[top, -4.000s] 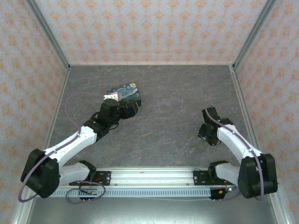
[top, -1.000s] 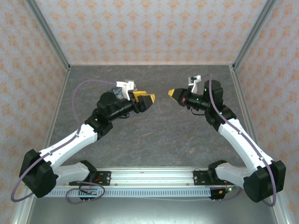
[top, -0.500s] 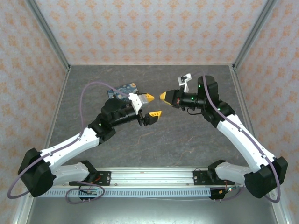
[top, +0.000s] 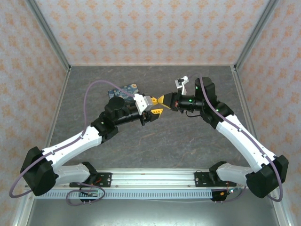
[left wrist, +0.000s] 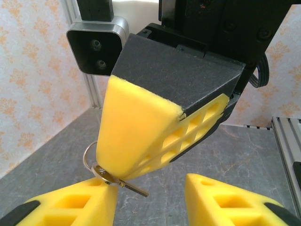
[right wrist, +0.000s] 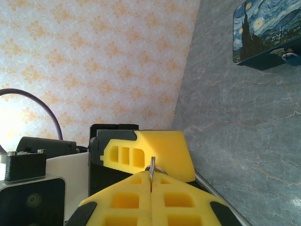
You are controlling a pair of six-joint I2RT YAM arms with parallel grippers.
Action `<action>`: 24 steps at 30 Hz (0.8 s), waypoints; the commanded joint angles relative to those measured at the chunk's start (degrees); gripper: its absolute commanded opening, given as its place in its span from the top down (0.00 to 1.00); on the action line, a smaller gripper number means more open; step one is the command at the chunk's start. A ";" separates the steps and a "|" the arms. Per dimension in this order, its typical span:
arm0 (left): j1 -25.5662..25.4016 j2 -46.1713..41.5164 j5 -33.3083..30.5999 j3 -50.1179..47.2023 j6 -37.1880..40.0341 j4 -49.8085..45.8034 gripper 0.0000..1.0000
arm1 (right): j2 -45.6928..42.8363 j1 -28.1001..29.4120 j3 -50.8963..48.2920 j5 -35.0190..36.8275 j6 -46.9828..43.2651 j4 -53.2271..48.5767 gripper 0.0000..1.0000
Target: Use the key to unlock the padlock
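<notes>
My right gripper (top: 162,100) is shut on the key (left wrist: 118,181); its ring (right wrist: 151,170) sticks up from the closed fingertips (right wrist: 151,188). In the left wrist view the key blade points down and right, and its head touches my left gripper's left finger (left wrist: 66,207). My left gripper (top: 154,106) is open above the table, and the right gripper's tip sits at the tip of its left finger. The padlock (right wrist: 283,52) shows as a small greyish metal piece at the edge of the tin, far from both grippers.
The dark-blue starry-night tin (top: 124,90) lies on the grey stone-look table (top: 178,136), behind the left arm. Patterned walls close in the back and both sides. A metal rail (top: 150,178) runs along the near edge.
Both arms have risen from the table and closed in on each other. In the last half second the right gripper moved left until its tip sat at the tip of the left gripper's left finger.
</notes>
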 commanded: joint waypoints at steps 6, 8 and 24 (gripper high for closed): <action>-0.26 0.07 -4.43 1.27 0.41 -0.40 0.72 | -1.52 0.48 0.64 -0.02 0.83 1.79 1.00; -0.24 0.16 -4.97 1.32 0.22 -0.40 0.74 | -1.53 0.41 0.58 -0.02 0.85 1.66 1.00; -0.24 -1.27 -8.24 0.48 2.03 -2.23 1.00 | -3.29 0.48 -0.51 0.77 -0.36 -0.05 1.00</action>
